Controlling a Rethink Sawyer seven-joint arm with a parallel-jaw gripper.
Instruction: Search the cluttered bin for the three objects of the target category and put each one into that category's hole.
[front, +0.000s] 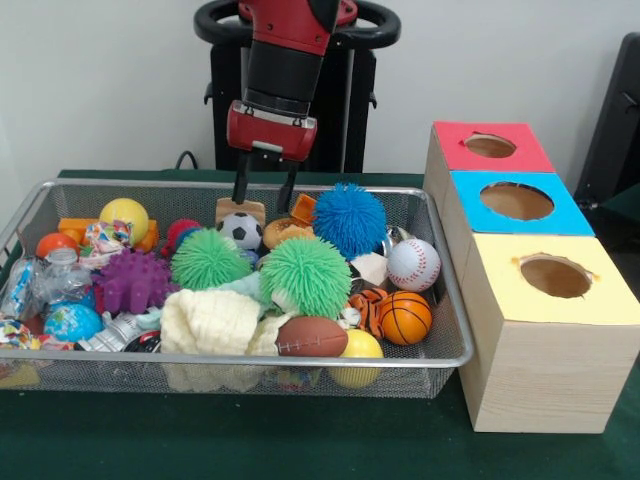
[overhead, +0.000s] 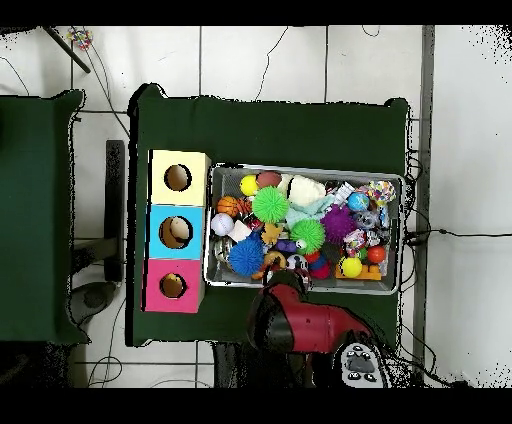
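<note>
Table (front: 300, 450) in green cloth, white wall (front: 100, 80) behind; pincer (front: 265, 190) spread above bin (front: 440, 300).

Front view: bin (front: 440, 355) on tabletop (front: 300, 450), row of three boxes just right of it, touching each other. Hole (front: 490, 146) tops the farthest box. Tool (front: 264, 190) hangs over the bin's far side. Football (front: 312, 338) at near rim, basketball (front: 404, 317) right of it, baseball (front: 413, 264) behind that.

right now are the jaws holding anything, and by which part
Nothing is held. The gripper hangs open over the far side of the wire bin, its jaws spread just above a tan-brown piece by the soccer ball, not closed on it.
</note>
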